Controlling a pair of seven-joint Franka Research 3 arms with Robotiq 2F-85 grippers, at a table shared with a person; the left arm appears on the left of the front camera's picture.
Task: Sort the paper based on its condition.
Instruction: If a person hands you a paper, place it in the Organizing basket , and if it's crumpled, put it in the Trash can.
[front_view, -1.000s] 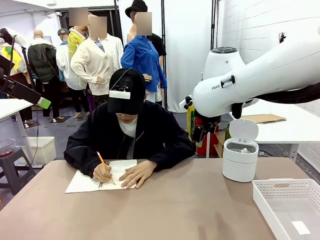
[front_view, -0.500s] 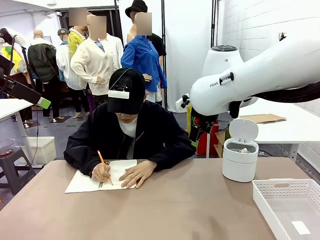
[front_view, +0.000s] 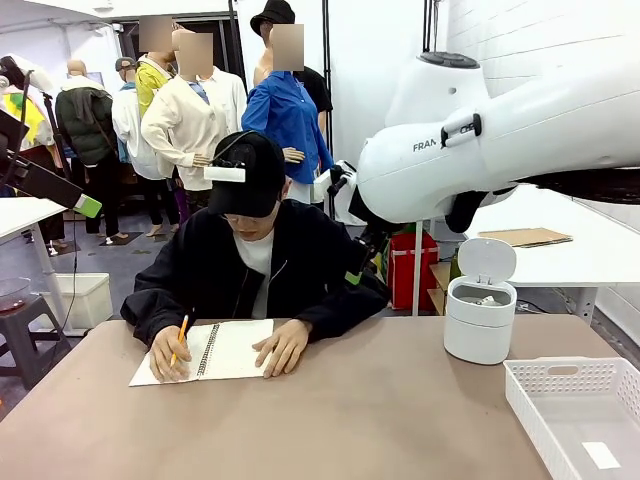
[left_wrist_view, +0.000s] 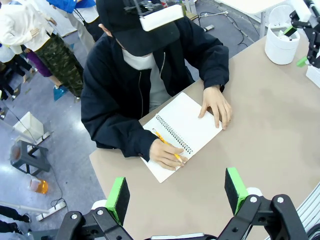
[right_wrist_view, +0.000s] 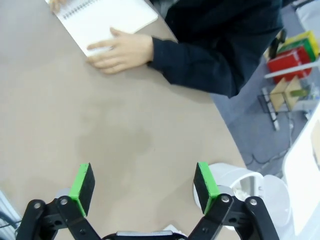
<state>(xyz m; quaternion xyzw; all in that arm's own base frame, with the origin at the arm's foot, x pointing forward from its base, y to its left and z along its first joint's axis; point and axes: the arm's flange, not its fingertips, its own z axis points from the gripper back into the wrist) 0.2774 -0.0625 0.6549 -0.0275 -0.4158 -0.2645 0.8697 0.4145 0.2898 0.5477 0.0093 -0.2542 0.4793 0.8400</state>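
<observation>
Front view, left to right: at 9 o'clock a hand (front_view: 168, 352) holds a pencil (front_view: 181, 328) on the notebook (front_view: 225, 350). At 1 o'clock the right arm (front_view: 470, 150) crosses the person's sleeve. At 3 o'clock you find the paper (front_view: 484, 299) inside the open-lidded bin (front_view: 478, 335). At 5 o'clock sits a basket (front_view: 527, 408). The left gripper (left_wrist_view: 177, 192) and right gripper (right_wrist_view: 144, 182) both spread wide above the tan table (front_view: 350, 420).

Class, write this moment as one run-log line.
left gripper: open, empty | right gripper: open, empty | bin: lid up, paper inside | person: pencil on notebook
</observation>
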